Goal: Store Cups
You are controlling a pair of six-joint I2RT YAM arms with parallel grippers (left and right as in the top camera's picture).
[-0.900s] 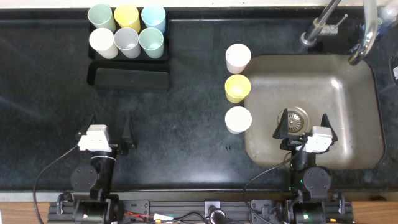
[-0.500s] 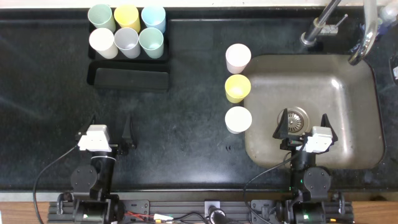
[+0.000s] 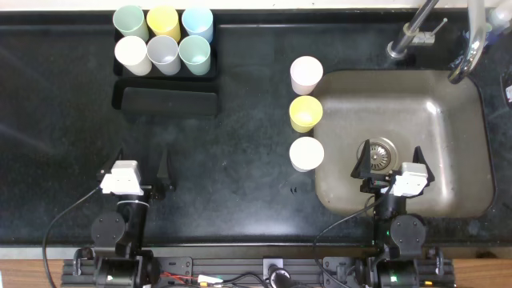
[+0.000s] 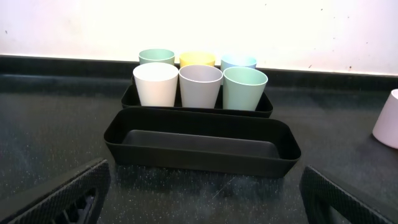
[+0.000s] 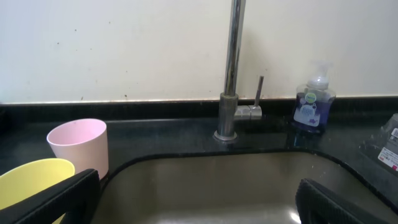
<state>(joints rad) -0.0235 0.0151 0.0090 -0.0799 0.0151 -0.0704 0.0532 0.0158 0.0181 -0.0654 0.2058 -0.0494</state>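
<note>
Nine cups were counted: six cups (image 3: 164, 52) in the far-left tray (image 3: 164, 77) and three cups (image 3: 306, 114) lined along the left rim of the one sink (image 3: 436, 112). There were two black trays, the second tray (image 3: 168, 102) just nearer, one faucet (image 3: 416, 28) and one soap bottle (image 5: 314, 102).

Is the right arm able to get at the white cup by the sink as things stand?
Probably yes. The white cup stands on the counter beside the sink, with nothing between it and the open right gripper; the yellow cup stands close behind it.
</note>
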